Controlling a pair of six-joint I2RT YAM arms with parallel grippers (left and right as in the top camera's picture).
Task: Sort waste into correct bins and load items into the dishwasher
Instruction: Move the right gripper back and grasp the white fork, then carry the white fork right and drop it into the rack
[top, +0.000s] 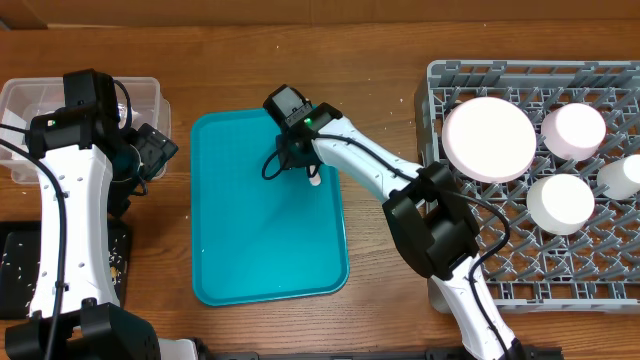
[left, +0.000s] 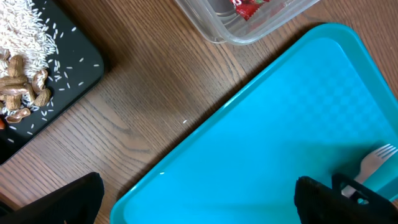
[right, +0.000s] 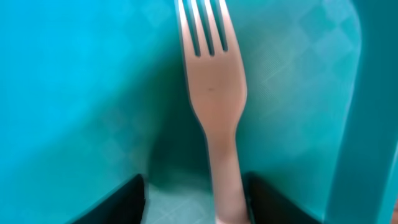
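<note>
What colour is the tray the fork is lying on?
The tray is teal, clearest in the overhead view.

Fork: pale, lying flat on the teal tray, near one long rim.
Plate: round, pale pink, in the grey rack.
Bowls: two, in the rack beside the plate; cup next to them.
Black tray: holds rice.
Clear box: red wrapper inside.

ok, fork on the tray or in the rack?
Not racked: the pale fork lies flat on the teal rectangular plastic tray, outside the grey pegged plastic rack.
</note>
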